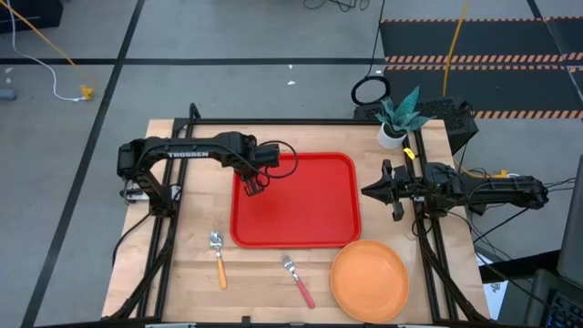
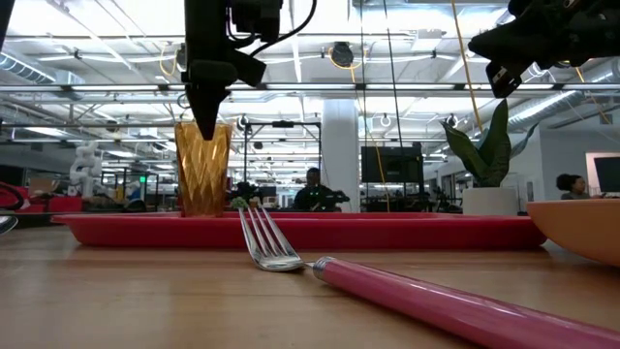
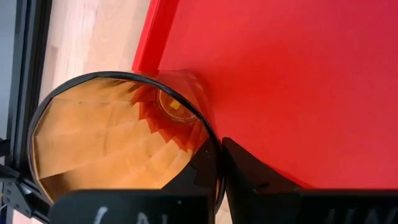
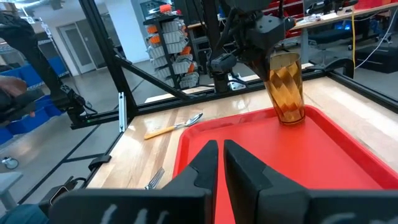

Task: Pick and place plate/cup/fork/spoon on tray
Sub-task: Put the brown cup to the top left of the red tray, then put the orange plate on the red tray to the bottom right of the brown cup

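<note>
The amber cup (image 2: 203, 170) stands upright on its base on the red tray (image 1: 310, 210), close to the tray's left rim. My left gripper (image 1: 252, 185) comes down on the cup from above and is shut on its wall. My right gripper (image 1: 366, 191) hangs shut and empty in the air just past the tray's right rim. The orange plate (image 1: 369, 281) lies on the table off the tray's near right corner. The fork (image 1: 297, 281) and the spoon (image 1: 219, 260) lie on the table in front of the tray. My left gripper pinches the cup's wall at the rim (image 3: 214, 163), with one finger (image 3: 189, 177) inside the cup and the other (image 3: 249, 174) outside. The fingers point down from above. The cup stays upright with its base (image 4: 291, 118) on the tray.
A small potted plant (image 1: 397, 118) stands at the table's far right, behind my right arm. The black frame rails (image 1: 164, 246) run along the table's left and right sides. The middle and right of the tray are bare red surface.
</note>
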`<action>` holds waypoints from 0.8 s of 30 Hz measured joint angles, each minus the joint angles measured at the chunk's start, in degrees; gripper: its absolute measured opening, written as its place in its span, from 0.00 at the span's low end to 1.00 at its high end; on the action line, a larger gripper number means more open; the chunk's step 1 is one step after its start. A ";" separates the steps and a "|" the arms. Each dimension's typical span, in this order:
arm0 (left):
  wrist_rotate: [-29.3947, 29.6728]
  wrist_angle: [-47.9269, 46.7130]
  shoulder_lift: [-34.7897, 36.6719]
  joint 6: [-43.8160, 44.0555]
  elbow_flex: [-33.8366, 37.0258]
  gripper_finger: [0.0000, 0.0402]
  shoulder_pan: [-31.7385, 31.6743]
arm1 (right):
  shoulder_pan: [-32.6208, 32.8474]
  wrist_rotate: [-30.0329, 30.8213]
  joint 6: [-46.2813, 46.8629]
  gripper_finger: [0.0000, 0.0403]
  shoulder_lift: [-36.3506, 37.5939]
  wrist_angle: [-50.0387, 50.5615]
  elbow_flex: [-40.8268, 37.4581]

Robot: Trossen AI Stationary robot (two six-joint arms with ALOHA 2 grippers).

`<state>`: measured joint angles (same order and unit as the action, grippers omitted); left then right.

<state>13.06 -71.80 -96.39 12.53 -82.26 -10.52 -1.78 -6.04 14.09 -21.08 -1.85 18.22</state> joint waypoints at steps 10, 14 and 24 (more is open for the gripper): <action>-0.02 1.01 -0.01 -0.24 0.00 0.20 0.00 | 0.01 0.00 -0.20 0.04 0.01 -0.01 0.00; 0.00 0.82 0.42 -1.00 0.06 0.22 -0.02 | 0.00 0.00 -0.21 0.04 0.00 -0.02 0.00; 0.28 0.90 7.56 -1.27 0.09 0.22 -0.28 | 0.02 0.00 -0.21 0.04 0.00 -0.04 0.00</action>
<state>13.34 -70.89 -88.83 11.27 -82.17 -10.81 -1.76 -6.04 13.87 -21.08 -1.89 18.22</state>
